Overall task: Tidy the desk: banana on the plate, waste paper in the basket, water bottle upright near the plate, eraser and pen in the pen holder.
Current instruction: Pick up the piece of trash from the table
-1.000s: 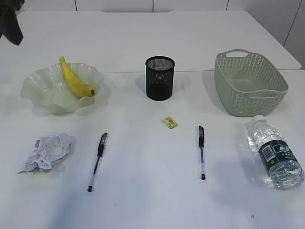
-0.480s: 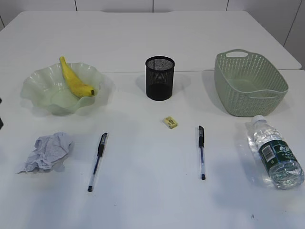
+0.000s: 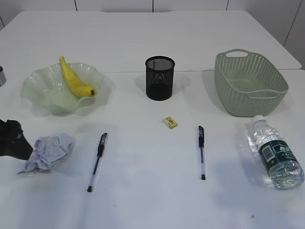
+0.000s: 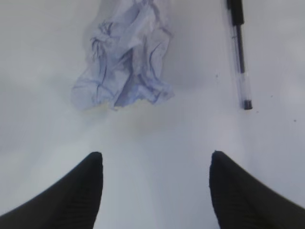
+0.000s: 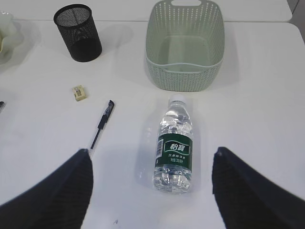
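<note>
The yellow banana lies in the pale green wavy plate. Crumpled waste paper sits on the table. My left gripper stands open just to its left, with nothing between the fingers. The water bottle lies on its side before the green basket. Above it my right gripper hangs open and empty. A yellow eraser and two pens lie in front of the black mesh pen holder.
One pen lies just right of the paper in the left wrist view. The other pen lies left of the bottle. A second table edge runs behind the plate, holder and basket.
My left arm has come down along the left edge, from the far left corner to a spot beside the waste paper. Nothing on the table has moved.
</note>
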You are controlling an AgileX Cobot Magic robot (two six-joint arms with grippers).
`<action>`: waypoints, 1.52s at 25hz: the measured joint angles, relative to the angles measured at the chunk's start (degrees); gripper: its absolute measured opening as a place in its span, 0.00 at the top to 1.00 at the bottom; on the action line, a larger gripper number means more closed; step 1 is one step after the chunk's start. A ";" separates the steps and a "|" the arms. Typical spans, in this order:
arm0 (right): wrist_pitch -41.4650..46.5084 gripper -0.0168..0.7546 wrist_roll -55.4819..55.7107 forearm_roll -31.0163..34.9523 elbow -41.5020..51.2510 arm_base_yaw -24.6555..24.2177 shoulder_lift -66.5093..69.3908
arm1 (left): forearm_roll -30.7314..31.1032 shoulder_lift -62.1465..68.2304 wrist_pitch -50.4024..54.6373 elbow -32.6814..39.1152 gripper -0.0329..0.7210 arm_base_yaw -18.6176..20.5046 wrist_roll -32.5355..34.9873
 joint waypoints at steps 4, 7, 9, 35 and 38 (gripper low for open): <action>0.10 0.23 0.00 0.00 0.00 0.00 0.34 | -2.87 0.78 -4.77 0.00 0.27 -1.96 2.28; 0.10 0.23 0.00 0.00 0.00 0.00 0.43 | -3.40 3.21 -9.43 0.00 0.27 -3.83 2.62; 0.10 0.23 0.00 0.00 0.00 0.00 0.43 | -4.56 4.97 -11.89 0.00 0.27 -4.35 2.76; 0.18 0.23 0.00 0.00 0.00 0.00 0.43 | -5.43 13.37 -21.73 0.00 0.27 -4.54 2.76; 0.18 0.23 0.00 0.00 0.00 0.00 0.43 | -4.98 13.37 -21.20 -0.26 0.27 -4.54 2.76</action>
